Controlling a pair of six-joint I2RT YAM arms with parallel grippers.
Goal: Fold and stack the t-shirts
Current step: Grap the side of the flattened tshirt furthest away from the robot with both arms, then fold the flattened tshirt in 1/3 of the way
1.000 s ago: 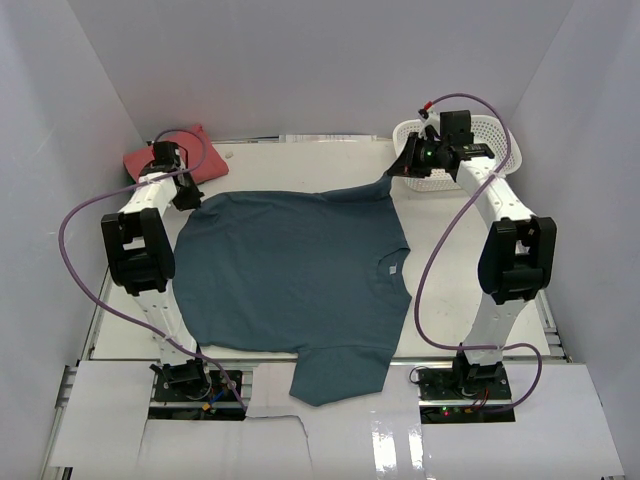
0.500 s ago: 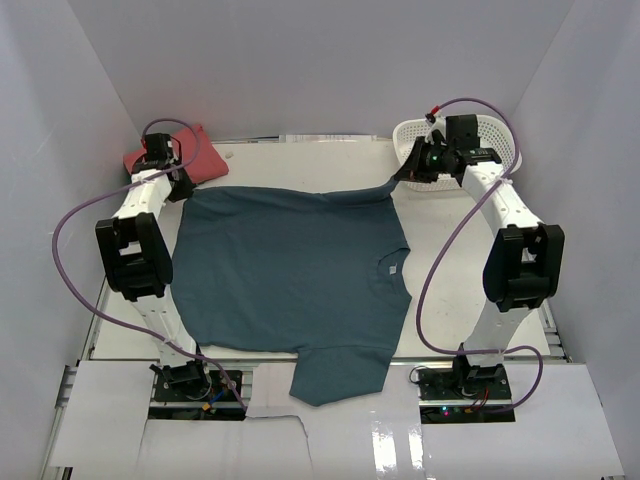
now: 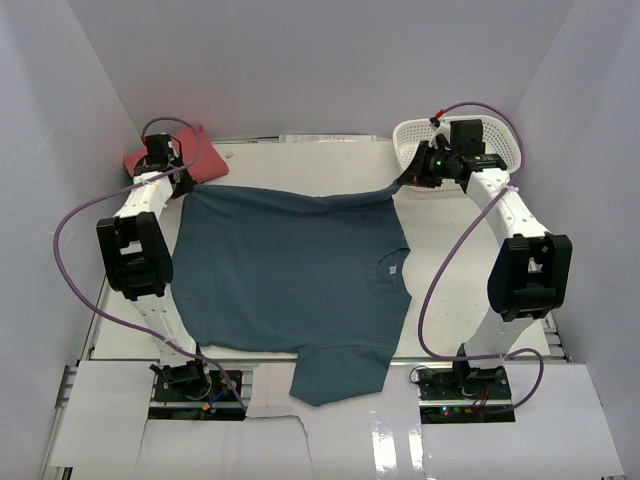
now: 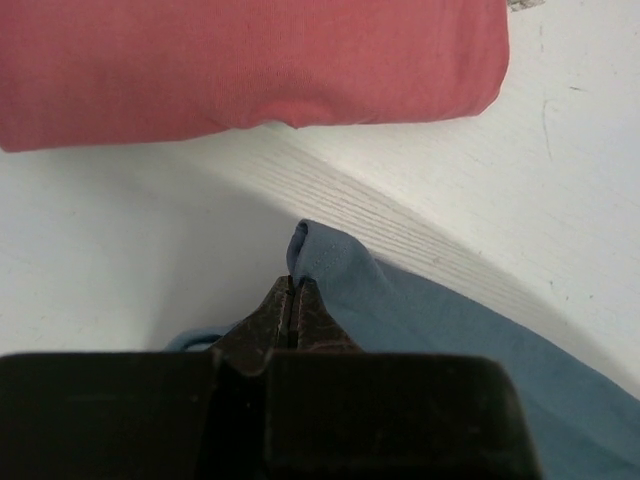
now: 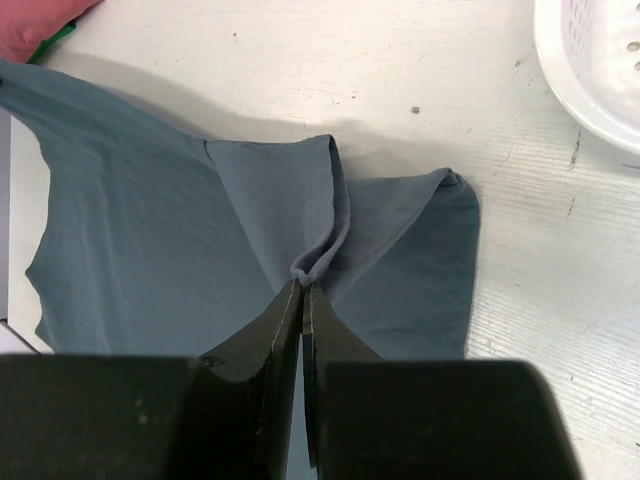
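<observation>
At the counter's (image 3: 445, 250) far edge, the left hand (image 4: 292, 288) is clenched on a corner of the blue t-shirt (image 3: 290, 270), the right hand (image 5: 302, 292) on a bunched fold near the basket (image 5: 590, 80); the rest lies spread flat. Pulling apart could slip either thin pinch, or nudge the folded red t-shirt (image 4: 250, 60).

Coral-red t-shirt (image 3: 206, 160), table (image 3: 440, 260) far left corner: partly hidden behind left arm (image 3: 140, 215). Basket (image 5: 600, 80): cut off at right wrist view's top right corner. Teal t-shirt (image 3: 290, 270) neck label (image 3: 392, 268): too small to read.
</observation>
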